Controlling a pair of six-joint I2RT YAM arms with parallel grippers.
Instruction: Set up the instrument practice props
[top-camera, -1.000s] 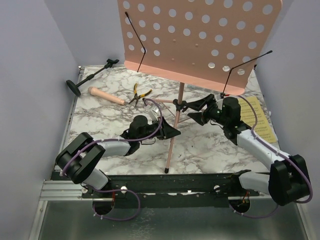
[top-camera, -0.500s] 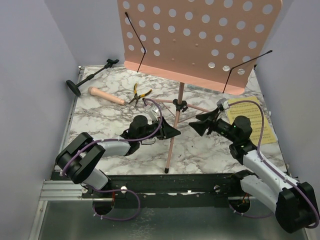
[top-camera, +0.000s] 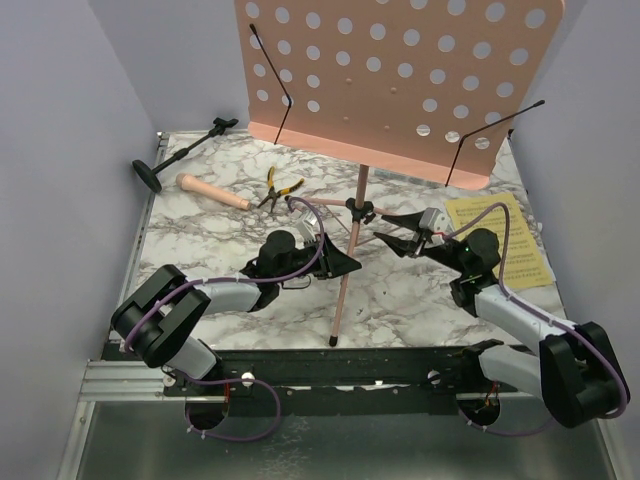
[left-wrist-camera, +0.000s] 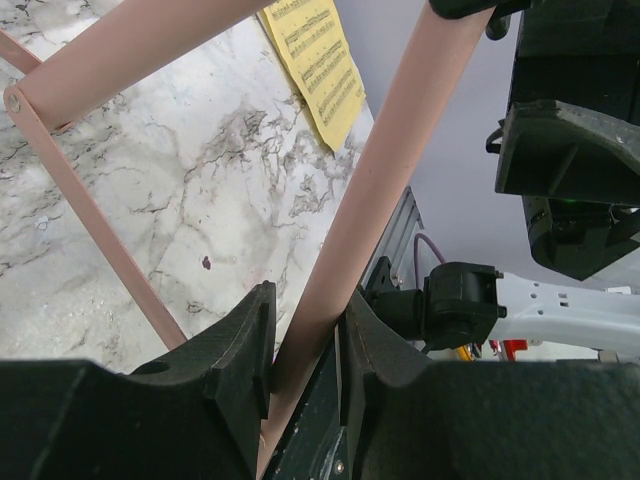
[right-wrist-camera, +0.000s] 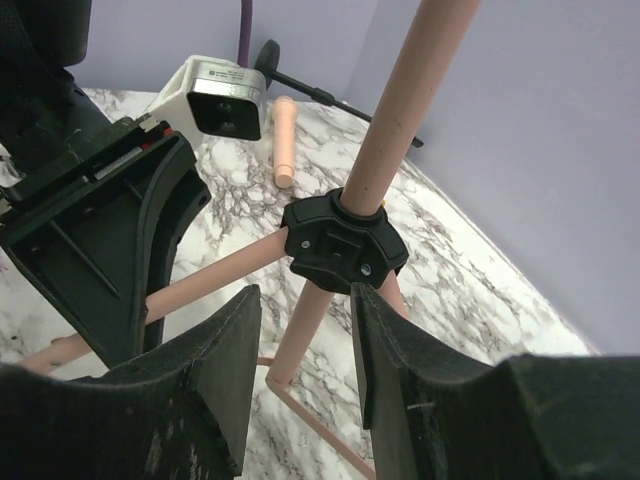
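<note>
With the left gripper (left-wrist-camera: 305, 340) clamped on a stand leg (left-wrist-camera: 400, 160), centre the empty, part-open right gripper (right-wrist-camera: 305, 330) on the black hub (right-wrist-camera: 345, 240) before closing.

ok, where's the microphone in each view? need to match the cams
Top external: the microphone lies far left on the table, just left of the yellow-handled pliers.
Left wrist: not in it.
Right wrist: upper middle, lying on the marble behind the stand's black hub.
Shared landmark: the pink music stand's tubing, seen in all three views.
</note>
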